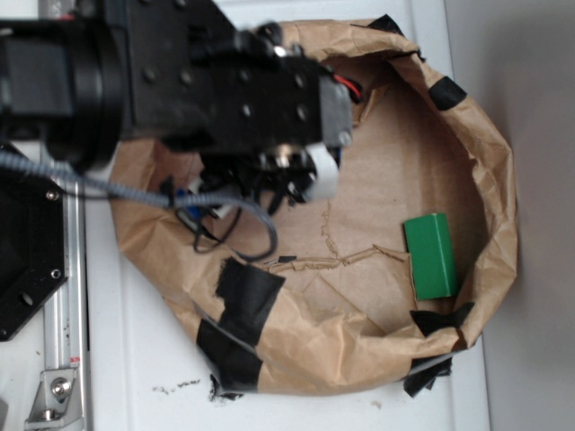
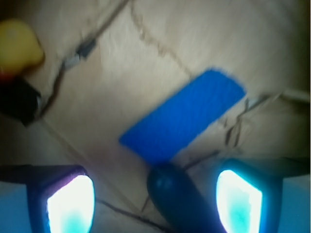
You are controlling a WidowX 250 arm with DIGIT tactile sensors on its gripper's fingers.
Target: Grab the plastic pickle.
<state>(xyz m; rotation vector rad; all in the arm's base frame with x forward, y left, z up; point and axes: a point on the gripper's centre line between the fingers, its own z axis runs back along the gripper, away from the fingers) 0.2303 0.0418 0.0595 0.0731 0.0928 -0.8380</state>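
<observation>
Here, gripper [image 2: 155,199] spread wide, nothing held | plastic pickle [image 2: 182,201] lies between the glowing fingers [image 2: 73,204], nearer the right one, rounded end pointing away | blue sponge [image 2: 182,116] just beyond its tip | brown paper [image 2: 218,39] underneath | yellow object [image 2: 17,46] far left.

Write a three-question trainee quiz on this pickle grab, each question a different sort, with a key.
1. True or false: in the wrist view, the plastic pickle lies between the fingers of the open gripper.
2. What touches the pickle's far end? A) yellow toy B) blue sponge C) green block
3. Fill in: the green block lies inside the brown ____ nest.

Key
1. True.
2. B, the blue sponge; the yellow toy sits far off in the corner.
3. Paper.
</observation>
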